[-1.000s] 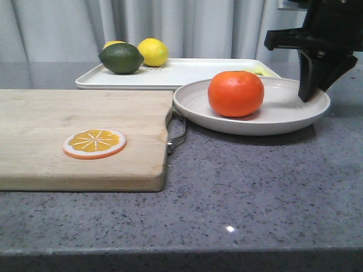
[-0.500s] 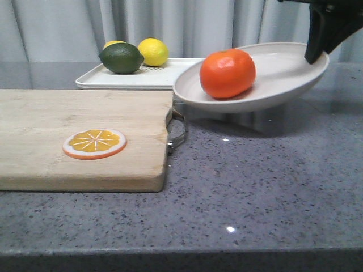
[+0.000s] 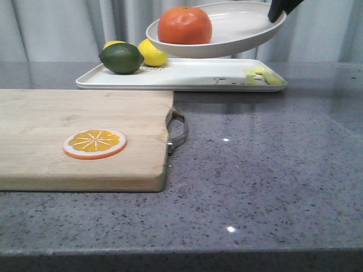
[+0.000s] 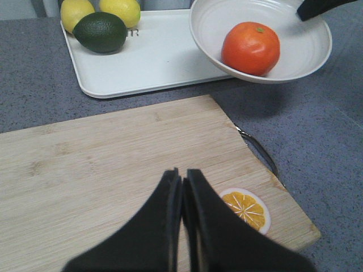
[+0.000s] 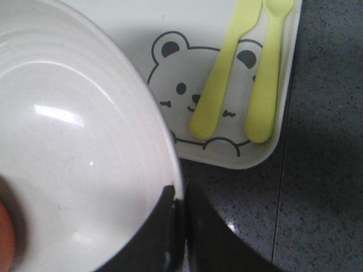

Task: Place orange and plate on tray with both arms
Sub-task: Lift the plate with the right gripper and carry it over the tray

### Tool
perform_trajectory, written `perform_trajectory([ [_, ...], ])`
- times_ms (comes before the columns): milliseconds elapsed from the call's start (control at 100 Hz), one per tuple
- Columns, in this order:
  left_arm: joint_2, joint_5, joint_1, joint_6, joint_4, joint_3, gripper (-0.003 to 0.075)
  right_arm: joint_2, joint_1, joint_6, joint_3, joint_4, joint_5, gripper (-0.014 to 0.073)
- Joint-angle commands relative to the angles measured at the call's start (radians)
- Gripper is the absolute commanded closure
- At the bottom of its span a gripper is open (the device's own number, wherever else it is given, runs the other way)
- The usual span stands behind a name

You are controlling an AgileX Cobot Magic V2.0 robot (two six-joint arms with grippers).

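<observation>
The off-white plate hangs tilted in the air above the white tray, with the orange resting in its lower left side. My right gripper is shut on the plate's right rim. The plate and the orange also show in the left wrist view, over the tray's near right corner. My left gripper is shut on nothing, held above the wooden cutting board.
A dark green lime and two lemons sit at the tray's left end. Two yellow-green utensils lie at its right end over a bear drawing. An orange slice lies on the cutting board, whose metal handle points right.
The right gripper has lifted the plate with the orange up off the counter and carried it back and left, over the tray. The orange slid toward the plate's left side.
</observation>
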Motion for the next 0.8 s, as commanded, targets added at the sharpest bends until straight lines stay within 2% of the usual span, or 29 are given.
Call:
perform_trajectory([
  [0,0.002,-0.064,0.003,-0.008,-0.009,-0.028,0.0741,0.023,-0.005,-0.007,-0.126,0.045,0.011,0.0661],
  [250,0.002,-0.064,0.003,-0.008,-0.009,-0.028,0.0741,0.256,-0.005,-0.007,-0.441,0.109,0.085,0.0661],
  [460,0.002,-0.064,0.003,-0.008,-0.009,-0.028,0.0741,0.409,-0.021,0.005,-0.675,0.111,0.126,0.0661],
  [790,0.002,-0.064,0.003,-0.008,-0.009,-0.028,0.0741,0.488,-0.055,0.008,-0.725,0.162,0.073,0.0661],
])
